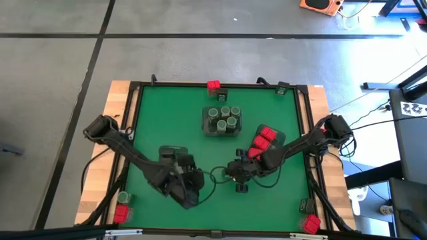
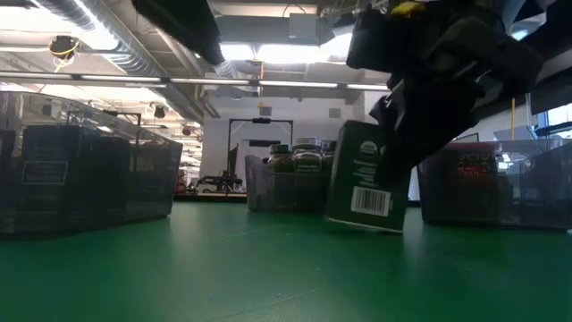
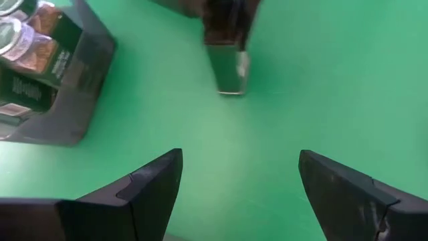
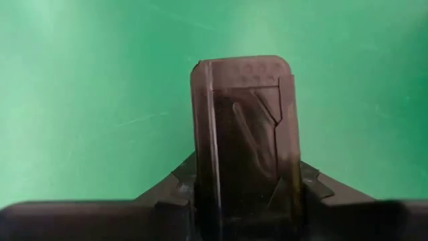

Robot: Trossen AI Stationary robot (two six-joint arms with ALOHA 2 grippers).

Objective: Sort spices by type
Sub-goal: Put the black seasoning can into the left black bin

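A dark grey rectangular spice tin with a barcode label stands on the green mat near the table's front middle. My right gripper is shut on it from above. My left gripper hovers open to the tin's left, toward the table's near edge, with nothing between its fingers; from there it sees the tin. Round grey-green jars fill a grey tray at the mat's centre. Red boxes lie in a tray to its right. My right gripper pinches the tin's upper part between its two fingers, one on each broad side. The fingers come slanting down from the table's right. The tin stands slightly tilted, and its bottom edge looks set on the mat.
A third grey tray sits under my left arm. Loose spices lie at the rim: a red box at the far edge, a jar and a red box near left, a red box near right.
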